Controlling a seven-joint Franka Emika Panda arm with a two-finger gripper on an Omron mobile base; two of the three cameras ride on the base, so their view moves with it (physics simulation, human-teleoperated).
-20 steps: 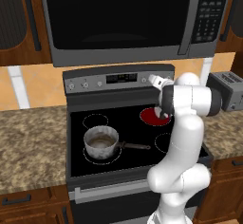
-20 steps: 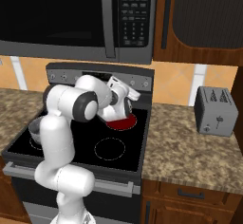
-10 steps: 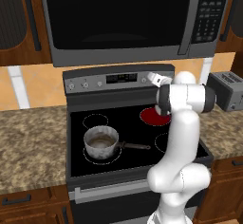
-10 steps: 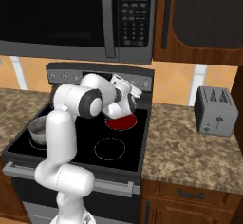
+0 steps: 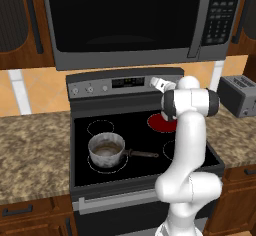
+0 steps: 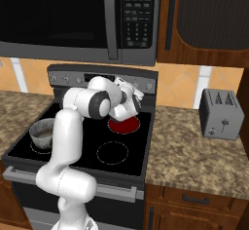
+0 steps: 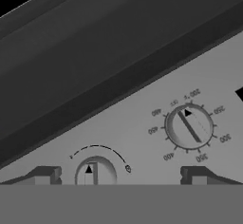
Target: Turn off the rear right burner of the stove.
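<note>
The stove [image 5: 100, 87] is a black glass-top range with a silver back panel. Its rear right burner [image 5: 160, 124] [image 6: 124, 125] glows solid red. My gripper [image 5: 159, 83] [image 6: 137, 93] is up at the right end of the back panel, above that burner. In the hand view the gripper [image 7: 121, 175] is open, and its fingertips [image 7: 42, 175] straddle a wide stretch of panel. A small knob [image 7: 90, 173] with an arrow pointing up sits between them, toward the left finger. A larger numbered dial [image 7: 189, 127] lies to the upper right.
A steel pan [image 5: 106, 150] [image 6: 43, 130] with a dark handle stands on the front left zone. The microwave [image 5: 130, 20] hangs low over the stove. A toaster [image 5: 240, 95] [image 6: 221, 113] sits on the right granite counter [image 6: 194, 151].
The arm has edged a little closer to the back panel, its elbow shifting slightly left. The jaws stay wide apart and the burner stays red.
</note>
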